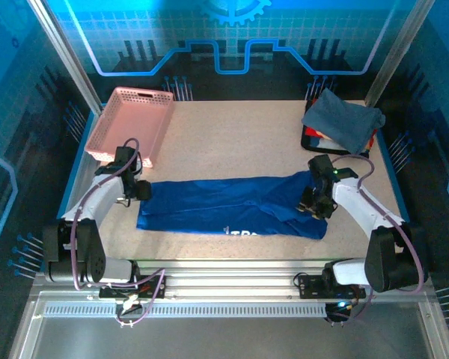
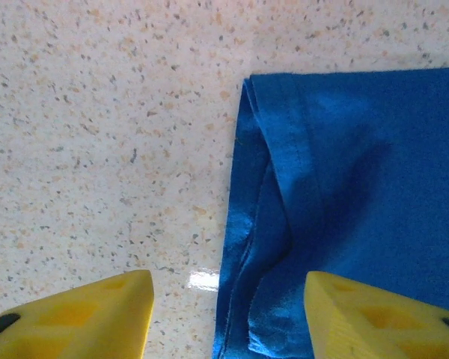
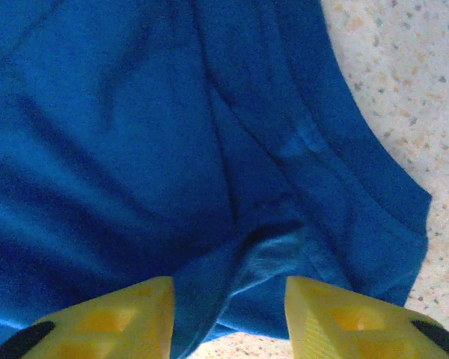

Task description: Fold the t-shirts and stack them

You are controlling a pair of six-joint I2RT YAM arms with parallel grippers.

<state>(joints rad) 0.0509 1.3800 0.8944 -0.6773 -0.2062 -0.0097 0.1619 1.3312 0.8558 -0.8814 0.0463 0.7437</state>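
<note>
The royal-blue t-shirt (image 1: 232,203) lies folded into a long band on the speckled table (image 1: 232,142). The white lettering (image 1: 239,232) at its near edge is too cut off to read. The left gripper (image 2: 228,295) hangs released over its left end, and the right gripper (image 3: 228,292) hangs released over its right end. Beyond the right end lies the slate-grey t-shirt (image 1: 343,120). Beyond the left end sits a pink perforated basket (image 1: 131,120).

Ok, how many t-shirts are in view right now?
2. The blue t-shirt lies flat near the front; the grey t-shirt sits bundled at the far right. Others may hide beneath it.
</note>
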